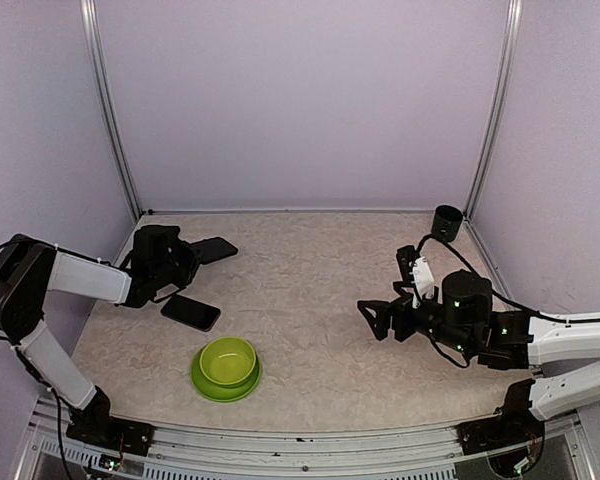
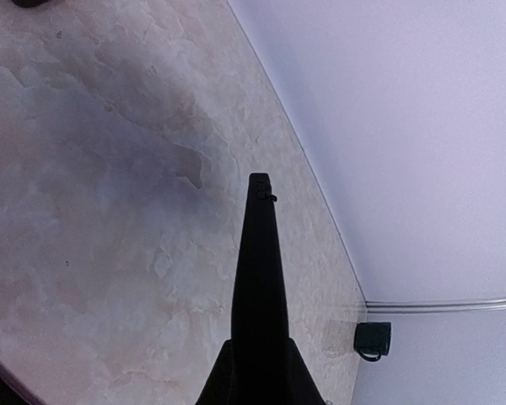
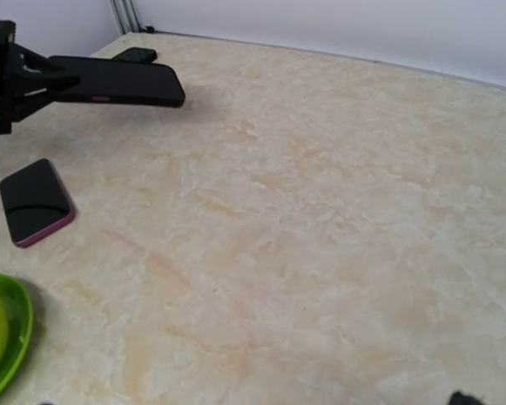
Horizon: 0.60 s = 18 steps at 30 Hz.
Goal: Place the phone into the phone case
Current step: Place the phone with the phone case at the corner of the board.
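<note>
**Case aloft, phone waiting.** Your left jaws are clamped on one end of a flat black case (image 1: pixel 215 248). It juts out level above the table (image 1: pixel 320 300), beyond the green bowl (image 1: pixel 228 360) and to its left. It seems to be held clear of the surface so its open face can be brought to the phone.

The phone (image 1: pixel 190 312), glossy black with a pink rim, lies flat on the table between the bowl and the raised case. Nothing touches it. Calling the held piece the case is a judgement from its matte look, since the left wrist view shows it only edge-on.

Your right jaws stand wide apart and empty, well to the right of the bowl. They point across the table toward the phone, seemingly ready to fetch or steady it.

A black cup (image 1: pixel 447 222) stands in the far corner, well right of the bowl and out of the way.

The phone is not yet in the case. The next move likely calls for lining the two up square before pressing.
</note>
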{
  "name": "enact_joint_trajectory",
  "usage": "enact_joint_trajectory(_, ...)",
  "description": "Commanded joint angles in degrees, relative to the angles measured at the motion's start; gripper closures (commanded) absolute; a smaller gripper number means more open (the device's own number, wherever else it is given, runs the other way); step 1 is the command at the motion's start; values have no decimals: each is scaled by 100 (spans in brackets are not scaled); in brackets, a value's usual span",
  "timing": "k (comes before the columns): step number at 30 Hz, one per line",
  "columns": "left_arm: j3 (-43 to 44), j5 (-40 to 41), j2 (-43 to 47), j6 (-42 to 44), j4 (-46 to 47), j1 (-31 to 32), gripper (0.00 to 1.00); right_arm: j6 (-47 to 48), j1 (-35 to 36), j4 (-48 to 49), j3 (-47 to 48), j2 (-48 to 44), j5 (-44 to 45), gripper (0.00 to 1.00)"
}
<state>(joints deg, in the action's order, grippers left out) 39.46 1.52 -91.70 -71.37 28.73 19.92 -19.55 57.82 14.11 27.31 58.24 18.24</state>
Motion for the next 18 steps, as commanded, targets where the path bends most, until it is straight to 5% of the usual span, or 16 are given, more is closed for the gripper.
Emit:
enact_joint_trajectory(1, 171, 450, -68, -471, 550, -103, 100, -88, -41, 108, -42, 71, 21, 0)
enact_joint_trajectory(18, 1008, 1056, -1186, -1382, 420, -362, 100, -84, -43, 59, -51, 100, 29, 1)
